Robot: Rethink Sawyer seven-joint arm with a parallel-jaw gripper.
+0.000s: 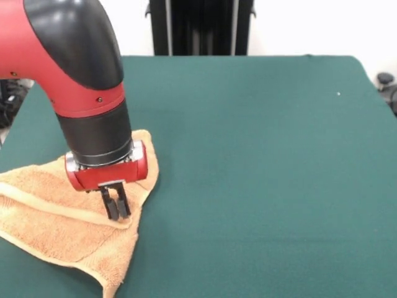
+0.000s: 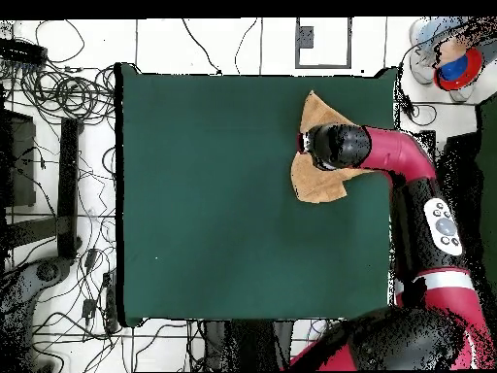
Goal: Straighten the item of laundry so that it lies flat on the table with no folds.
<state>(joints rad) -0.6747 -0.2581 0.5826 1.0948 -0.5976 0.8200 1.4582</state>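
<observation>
The item of laundry [image 1: 56, 226], a tan terry towel, lies crumpled into a rough triangle at the near left of the table [image 1: 248, 155], with one layer folded over along a woven band. My gripper [image 1: 116, 214] points straight down onto that folded edge, its dark fingers [image 1: 110, 205] nearly together and pinching the cloth at their tips. In the overhead view the towel [image 2: 313, 183] sits by the right part of the table [image 2: 214, 194], near the top edge. There the black wrist [image 2: 338, 146] hides the gripper and the towel's middle.
The towel's near corner stops just short of the table's front edge [image 1: 111, 292], and its left side runs out of the front view. A black stand [image 1: 198, 28] rises behind the table. Cables [image 2: 58, 97] cover the floor beside it, and a blue and red object [image 2: 456, 68] lies off one corner.
</observation>
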